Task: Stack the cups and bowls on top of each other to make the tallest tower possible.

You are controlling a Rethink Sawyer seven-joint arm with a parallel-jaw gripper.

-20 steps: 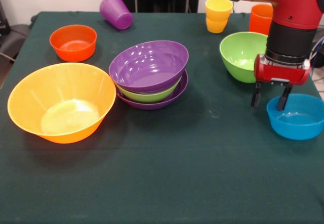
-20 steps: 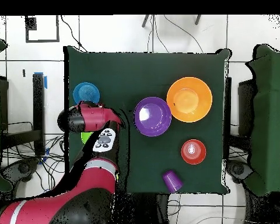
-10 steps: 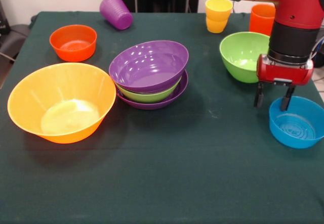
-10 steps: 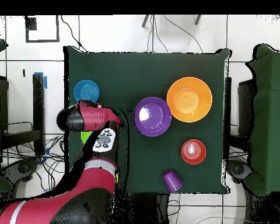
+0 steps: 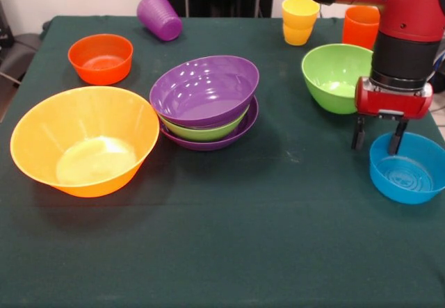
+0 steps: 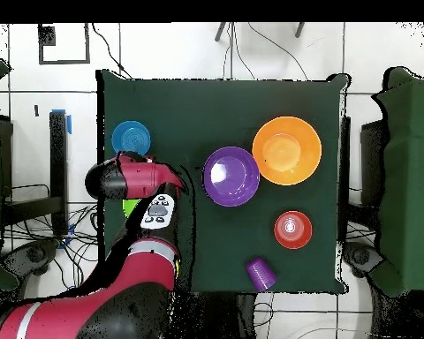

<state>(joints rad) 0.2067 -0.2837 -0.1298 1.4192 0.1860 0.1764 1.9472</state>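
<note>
My gripper (image 5: 377, 140) is open. It hangs at the left rim of the small blue bowl (image 5: 410, 172), with one finger outside the rim and one over the bowl. The bowl rests on the table and also shows in the overhead view (image 6: 130, 139), where my arm (image 6: 132, 181) hides the gripper. The tower (image 5: 205, 113) is a purple bowl tilted on a green bowl on another purple bowl; it shows from above too (image 6: 230, 176). A second green bowl (image 5: 334, 75) stands just behind the gripper. The stacked yellow cups (image 5: 300, 20) and the orange-red cup (image 5: 360, 24) stand at the far edge. The purple cup (image 5: 159, 16) lies on its side.
The very large yellow-orange bowl (image 5: 83, 141) stands left of the tower, and the small red-orange bowl (image 5: 101, 58) behind it. The table's right edge (image 5: 434, 124) runs close by the blue bowl.
The blue bowl has shifted slightly toward the near edge and sits lower. My gripper has hardly moved. Nothing else moved.
</note>
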